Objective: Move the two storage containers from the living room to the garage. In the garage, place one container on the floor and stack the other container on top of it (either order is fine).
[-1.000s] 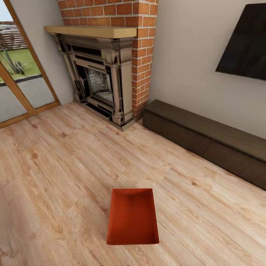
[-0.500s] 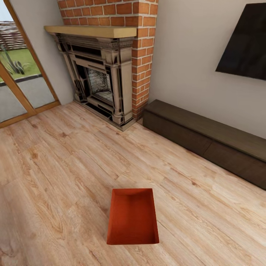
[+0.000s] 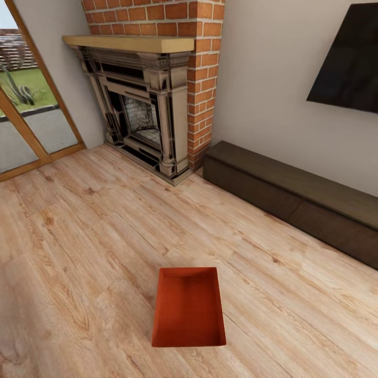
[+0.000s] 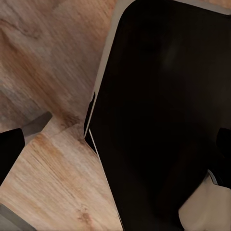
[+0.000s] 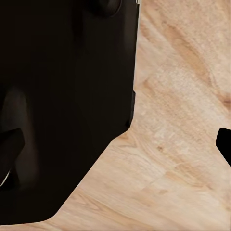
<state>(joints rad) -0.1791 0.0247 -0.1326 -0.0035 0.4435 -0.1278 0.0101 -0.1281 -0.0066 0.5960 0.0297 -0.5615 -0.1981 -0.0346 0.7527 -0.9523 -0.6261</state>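
Nothing shifted since before: container (image 3: 189, 308) upright on plank floor (image 3: 79, 236), near fireplace (image 3: 142, 115) and cabinet (image 3: 294, 199). Both claws open.

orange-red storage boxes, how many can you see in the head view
1. A single orange-red rectangular lidless storage container sits on the light wood-plank floor, in front of the red-brick fireplace. A second may be out of frame.

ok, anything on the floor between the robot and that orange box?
Nothing visible. In the head view the storage container sits alone on the wood-plank floor, with bare planks on every side. The fireplace and the low dark cabinet stand well behind it, against the wall.
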